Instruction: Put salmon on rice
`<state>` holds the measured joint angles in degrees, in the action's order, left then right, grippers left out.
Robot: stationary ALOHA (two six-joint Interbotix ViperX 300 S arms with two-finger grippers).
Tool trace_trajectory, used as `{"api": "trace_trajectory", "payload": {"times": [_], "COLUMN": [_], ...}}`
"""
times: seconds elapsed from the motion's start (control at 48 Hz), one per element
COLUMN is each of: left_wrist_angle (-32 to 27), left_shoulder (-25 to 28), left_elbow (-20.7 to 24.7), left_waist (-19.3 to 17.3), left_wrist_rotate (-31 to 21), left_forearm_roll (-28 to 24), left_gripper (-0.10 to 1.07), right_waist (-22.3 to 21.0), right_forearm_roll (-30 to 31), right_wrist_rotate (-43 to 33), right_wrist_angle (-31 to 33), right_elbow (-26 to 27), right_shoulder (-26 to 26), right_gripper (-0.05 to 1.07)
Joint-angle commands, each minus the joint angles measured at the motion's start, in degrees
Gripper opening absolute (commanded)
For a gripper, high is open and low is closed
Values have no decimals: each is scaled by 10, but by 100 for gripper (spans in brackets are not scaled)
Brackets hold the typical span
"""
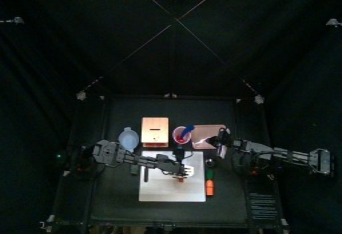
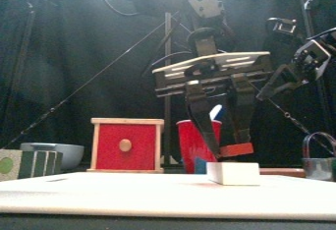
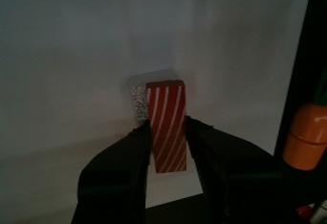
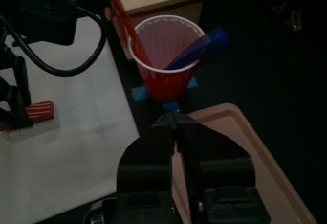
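top: my left gripper (image 1: 183, 164) over white board (image 1: 175, 176), right arm at rest beside it
front: salmon (image 2: 237, 149) clamped in my left jaws, just above rice (image 2: 235, 173)
left wrist: striped salmon held, rice behind
right wrist: my right gripper (image 4: 175, 125) pinched closed, empty, near red cup (image 4: 166, 51)

No readable text or labels anywhere

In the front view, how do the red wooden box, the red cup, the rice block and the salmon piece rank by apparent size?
1. Red wooden box, largest.
2. Red cup, partly hidden, so only probably second.
3. Rice block.
4. Salmon piece, smallest, held by the left end effector.
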<state>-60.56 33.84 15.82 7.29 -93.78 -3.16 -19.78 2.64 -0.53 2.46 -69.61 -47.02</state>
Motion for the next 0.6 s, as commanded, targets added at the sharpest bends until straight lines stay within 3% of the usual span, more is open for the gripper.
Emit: {"api": "trace_trajectory", "payload": {"times": [0.0,0.583], "left_wrist_angle": [-1,-21], "left_shoulder": [-9,-4], "left_elbow": [18,28], "left_waist": [-3,-3], "left_wrist_rotate": [1,-4], "left_forearm_roll": [-2,2], "left_gripper": [67,67], "right_waist": [-1,0], "right_forearm_roll": [-2,-2], "right_wrist_rotate": [-1,0], "right_wrist_angle": [-2,4], "right_elbow": [11,11], "right_shoulder": [4,4], "right_gripper": [1,1]}}
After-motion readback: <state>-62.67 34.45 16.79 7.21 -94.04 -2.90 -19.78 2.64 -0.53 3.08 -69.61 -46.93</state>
